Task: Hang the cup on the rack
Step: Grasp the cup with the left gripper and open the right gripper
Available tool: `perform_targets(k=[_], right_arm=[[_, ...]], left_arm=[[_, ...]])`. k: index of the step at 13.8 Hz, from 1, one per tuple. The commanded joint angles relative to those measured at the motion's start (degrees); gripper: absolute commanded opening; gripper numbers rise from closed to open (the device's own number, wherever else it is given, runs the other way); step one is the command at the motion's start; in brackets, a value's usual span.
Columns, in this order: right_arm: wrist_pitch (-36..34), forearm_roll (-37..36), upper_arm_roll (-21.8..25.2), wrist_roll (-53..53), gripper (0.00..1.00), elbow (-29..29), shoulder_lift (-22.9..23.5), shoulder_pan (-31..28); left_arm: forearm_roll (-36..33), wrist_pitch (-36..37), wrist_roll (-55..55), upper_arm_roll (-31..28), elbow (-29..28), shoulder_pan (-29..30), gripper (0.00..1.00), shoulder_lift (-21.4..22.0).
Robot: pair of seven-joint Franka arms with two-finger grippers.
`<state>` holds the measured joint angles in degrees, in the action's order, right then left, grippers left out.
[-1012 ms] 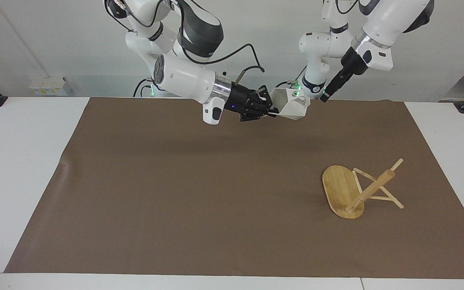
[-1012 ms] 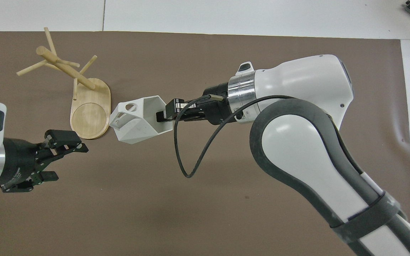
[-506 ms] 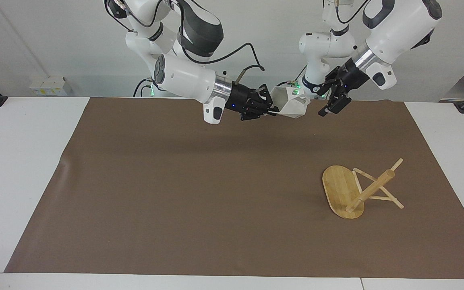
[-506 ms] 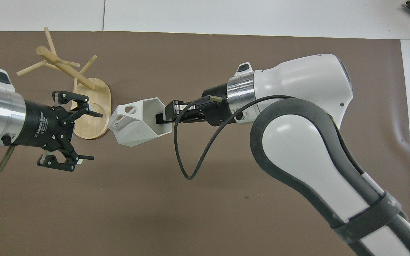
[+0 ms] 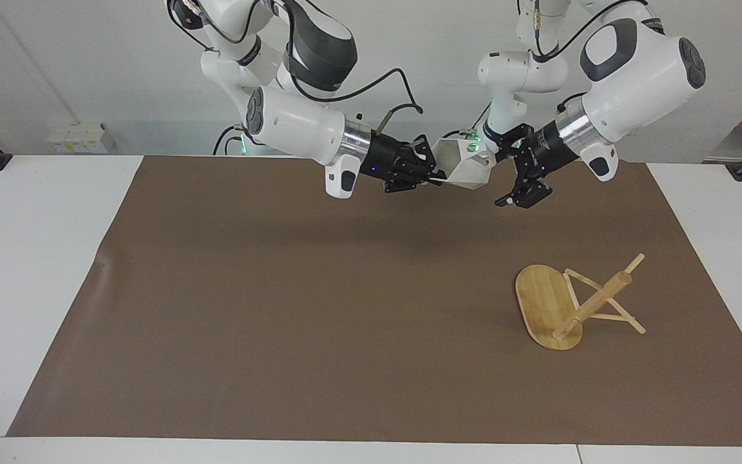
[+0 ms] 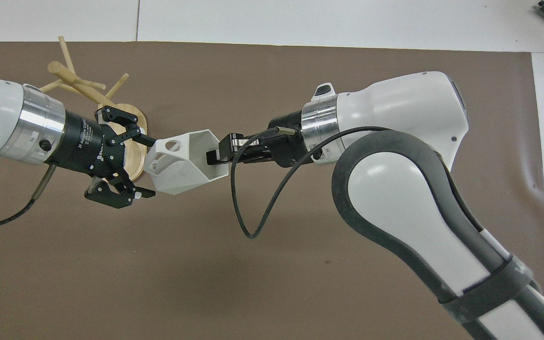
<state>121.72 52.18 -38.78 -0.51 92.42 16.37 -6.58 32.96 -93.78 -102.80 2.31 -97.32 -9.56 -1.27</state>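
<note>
Cup (image 5: 466, 164) in the air over the brown mat (image 5: 319, 309), lying sideways: I see my right gripper (image 5: 434, 178) clamped on its rim. My left gripper (image 5: 514, 174), fingers spread wide, sits just beside the cup's handle end, holding nothing. Rack (image 5: 567, 308) stands upright on the mat toward the left arm's end, post and pegs rising off its flat oval base.

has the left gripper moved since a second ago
Yes. The left gripper, open, has swung in from the left arm's end of the table; in the overhead view it now covers part of the rack's base and flanks the cup.
</note>
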Motion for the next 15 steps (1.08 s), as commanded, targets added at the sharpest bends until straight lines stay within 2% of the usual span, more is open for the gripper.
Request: perform_targets(k=[1, 8, 15], right_arm=[[-0.87, 1.61, -0.24, -1.07, 0.00, -0.23, -0.11, -0.54], [-0.87, 1.52, -0.24, -1.07, 0.00, -0.31, -0.20, -0.54], [-0.87, 1.52, -0.33, -0.90, 0.00, -0.31, -0.20, -0.54]], left_arm=[[0.88, 1.94, -4.24, -0.11, 1.51, -0.38, 1.00, -0.58], [4.21, 0.71, -8.56, -0.03, 1.69, -0.38, 1.00, -0.58], [4.66, -0.70, -11.81, 1.03, 0.90, -1.87, 1.00, -0.32]])
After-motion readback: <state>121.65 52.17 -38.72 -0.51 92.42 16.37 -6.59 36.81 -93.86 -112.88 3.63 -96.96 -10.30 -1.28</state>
